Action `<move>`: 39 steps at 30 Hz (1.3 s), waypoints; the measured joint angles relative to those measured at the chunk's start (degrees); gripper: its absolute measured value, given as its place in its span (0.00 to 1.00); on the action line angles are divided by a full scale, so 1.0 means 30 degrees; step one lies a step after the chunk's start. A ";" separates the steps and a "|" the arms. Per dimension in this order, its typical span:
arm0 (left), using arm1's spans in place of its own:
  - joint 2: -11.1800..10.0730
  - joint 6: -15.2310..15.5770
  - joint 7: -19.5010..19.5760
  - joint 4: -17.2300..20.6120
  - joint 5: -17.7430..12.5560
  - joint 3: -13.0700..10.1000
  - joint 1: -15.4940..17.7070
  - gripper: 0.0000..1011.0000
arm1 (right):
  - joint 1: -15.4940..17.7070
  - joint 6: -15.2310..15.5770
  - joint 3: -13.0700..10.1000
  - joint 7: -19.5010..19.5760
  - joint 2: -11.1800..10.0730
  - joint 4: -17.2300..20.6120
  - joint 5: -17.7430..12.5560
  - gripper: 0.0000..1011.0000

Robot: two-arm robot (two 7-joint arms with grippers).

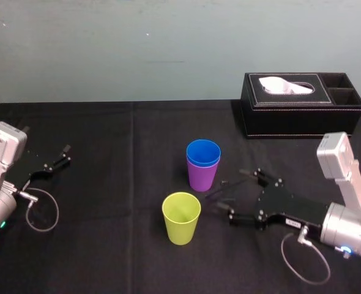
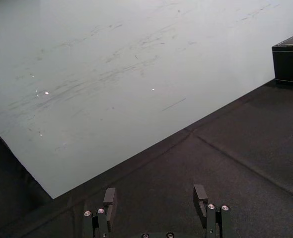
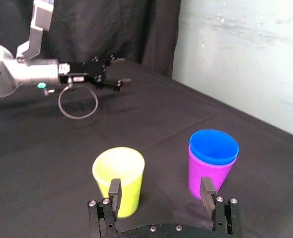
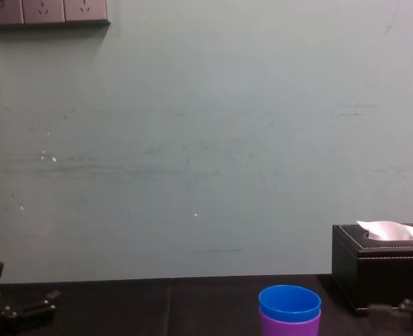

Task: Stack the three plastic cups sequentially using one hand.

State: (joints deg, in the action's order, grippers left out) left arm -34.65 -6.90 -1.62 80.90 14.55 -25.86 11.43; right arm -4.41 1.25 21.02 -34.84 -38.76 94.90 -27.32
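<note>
- Here, right gripper [image 1: 222,197] was open, empty, near green cup [image 1: 181,218]; left gripper [image 1: 64,154] parked open.
- Risk: off-centre closing could tip that cup into the blue-purple stack [image 1: 203,165].

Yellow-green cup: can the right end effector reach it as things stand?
Probably yes. The right end effector is open, right of the yellow-green cup, with bare black cloth between. The blue cup, nested in the purple cup, stands behind, off that path. The left end effector sits far left.
</note>
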 joint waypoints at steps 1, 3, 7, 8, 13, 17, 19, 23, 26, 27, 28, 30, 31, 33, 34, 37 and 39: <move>0.0000 0.0000 0.0000 0.0001 -0.0001 0.0000 0.0000 1.00 | 0.0067 -0.0074 0.0044 -0.0021 -0.0048 -0.0018 0.0001 0.99; 0.0000 -0.0001 -0.0001 0.0001 -0.0002 0.0000 0.0000 1.00 | 0.0222 -0.0258 0.0210 -0.0094 -0.0133 -0.0088 0.0035 0.99; 0.0000 0.0000 0.0000 0.0000 -0.0001 0.0001 0.0000 1.00 | 0.0327 -0.0521 0.0506 -0.0098 -0.0163 -0.0256 0.0318 0.99; 0.0000 0.0000 0.0000 0.0001 -0.0001 0.0000 0.0000 1.00 | 0.0335 -0.0563 0.0570 -0.0096 -0.0158 -0.0297 0.0406 0.99; -0.0001 0.0000 0.0000 0.0001 0.0000 0.0001 0.0000 1.00 | 0.0261 -0.0668 0.0986 -0.0081 -0.0025 -0.0577 0.0912 0.99; 0.0000 -0.0001 0.0001 0.0001 -0.0001 0.0001 0.0000 1.00 | 0.0147 -0.0689 0.1212 -0.0039 0.0107 -0.0698 0.1208 0.99; 0.0000 0.0000 0.0000 0.0001 -0.0001 0.0000 0.0000 1.00 | 0.0098 -0.0703 0.1289 -0.0037 0.0157 -0.0732 0.1309 0.99; 0.0000 0.0000 0.0000 0.0001 0.0000 0.0000 0.0000 1.00 | -0.0092 -0.0708 0.1503 -0.0043 0.0323 -0.0817 0.1528 0.99; 0.0000 -0.0001 0.0000 0.0001 0.0000 0.0000 0.0000 1.00 | -0.0215 -0.0665 0.1632 -0.0074 0.0422 -0.0893 0.1610 0.99; 0.0000 -0.0001 0.0001 0.0001 -0.0002 0.0000 0.0000 1.00 | -0.0299 -0.0631 0.1712 -0.0095 0.0491 -0.0949 0.1636 0.99; 0.0000 -0.0001 0.0000 0.0001 0.0000 0.0000 0.0000 1.00 | -0.0339 -0.0601 0.1750 -0.0112 0.0523 -0.0981 0.1656 0.99; 0.0001 -0.0001 -0.0001 0.0001 -0.0001 0.0000 0.0000 1.00 | -0.0470 -0.0503 0.1864 -0.0166 0.0620 -0.1082 0.1700 0.99; 0.0000 0.0000 0.0000 0.0001 -0.0001 0.0001 0.0000 1.00 | -0.0528 -0.0466 0.1918 -0.0200 0.0666 -0.1126 0.1712 0.99; 0.0000 -0.0001 0.0000 0.0001 -0.0001 0.0000 -0.0001 1.00 | -0.0653 -0.0395 0.2035 -0.0248 0.0759 -0.1223 0.1756 0.99; 0.0000 -0.0002 0.0000 0.0000 -0.0001 0.0000 0.0001 1.00 | -0.0701 -0.0372 0.2076 -0.0255 0.0791 -0.1260 0.1767 0.99; 0.0000 -0.0001 0.0001 0.0001 -0.0001 0.0000 0.0000 1.00 | -0.0874 -0.0313 0.2218 -0.0294 0.0905 -0.1424 0.1830 0.99; 0.0000 0.0000 0.0001 0.0001 -0.0001 0.0001 0.0000 1.00 | -0.1012 -0.0264 0.2328 -0.0359 0.0987 -0.1570 0.1868 0.99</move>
State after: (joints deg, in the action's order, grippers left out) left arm -34.64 -6.90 -1.62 80.90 14.55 -25.86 11.43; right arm -7.45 0.45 28.00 -35.92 -35.80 90.19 -21.72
